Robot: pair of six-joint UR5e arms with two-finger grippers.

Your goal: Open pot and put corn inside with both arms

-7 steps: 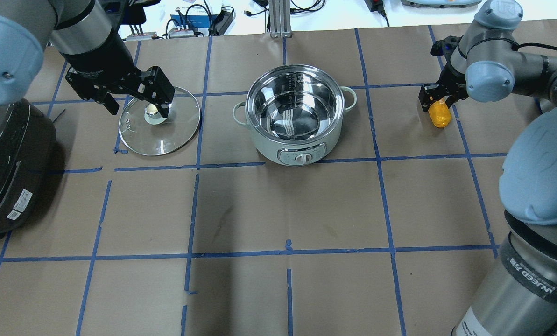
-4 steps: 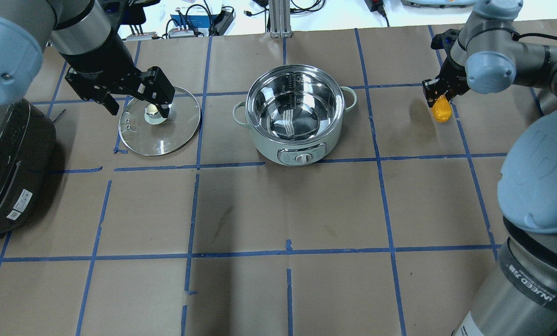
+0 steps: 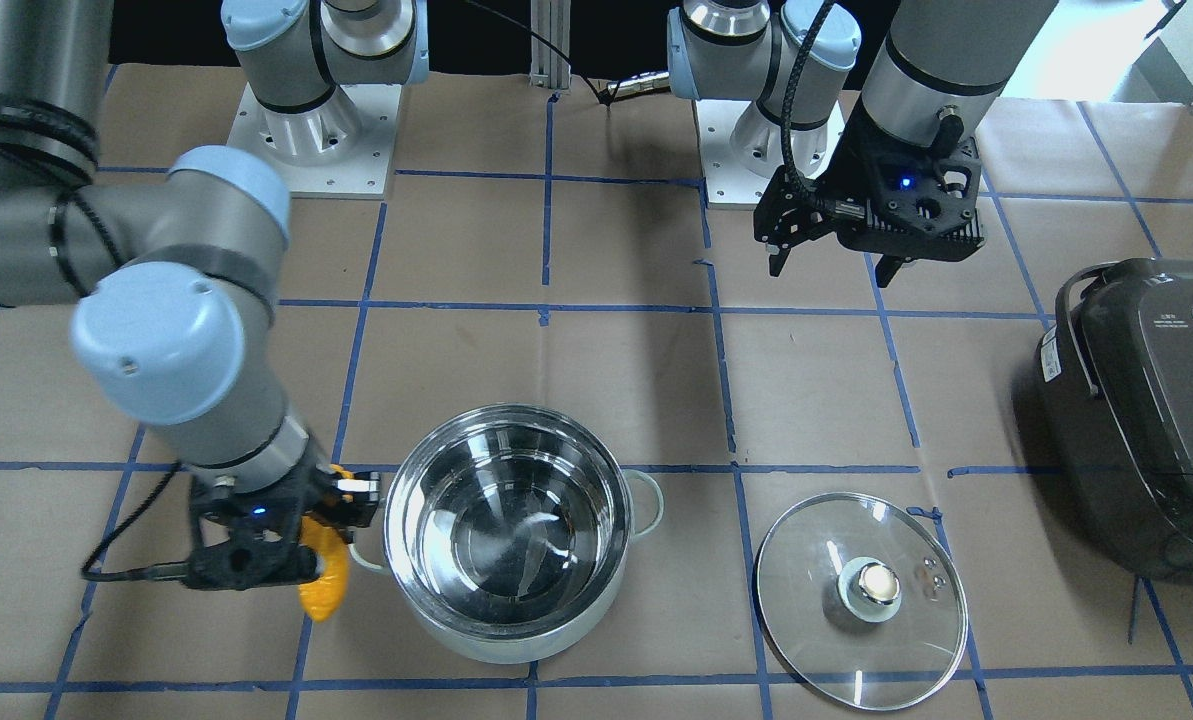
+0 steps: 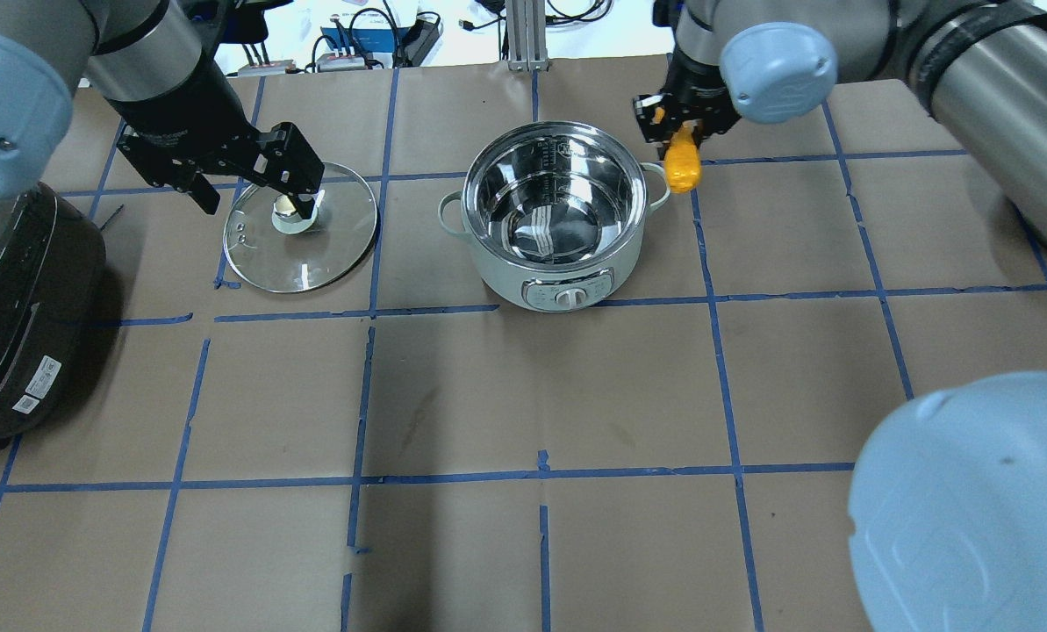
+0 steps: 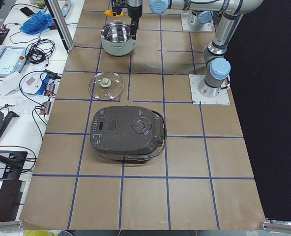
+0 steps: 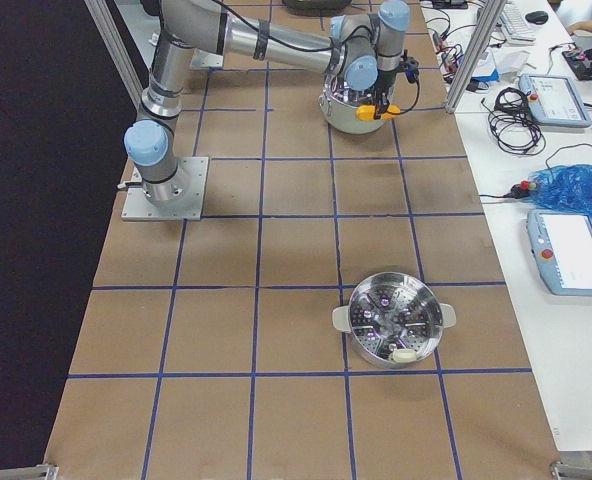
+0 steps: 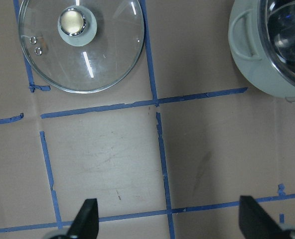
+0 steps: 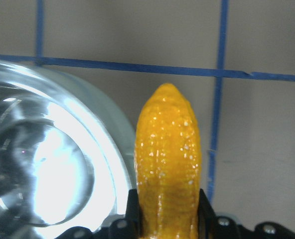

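The pot point(image 4: 501, 279) stands open and empty at the table's middle back; it also shows in the front view point(image 3: 501, 642). Its glass lid point(image 4: 299, 254) lies flat on the table to the pot's left, and shows in the front view point(image 3: 861, 640). My left gripper point(image 4: 258, 197) is open and empty, raised above the lid's near side; the left wrist view shows its fingertips point(image 7: 87, 216) wide apart. My right gripper point(image 4: 681, 132) is shut on the corn point(image 4: 683, 168). The corn point(image 8: 168, 159) hangs tip down just outside the pot's right rim, by the handle.
A big dark rice cooker point(image 4: 14, 298) stands at the left edge. A steel steamer basket point(image 6: 394, 332) sits far off at the table's right end. Blue tape lines grid the brown paper cover. Cables and boxes lie beyond the back edge.
My right arm has carried the corn left, from the right side of the table to the pot's right rim. The left gripper stays open over the lid.
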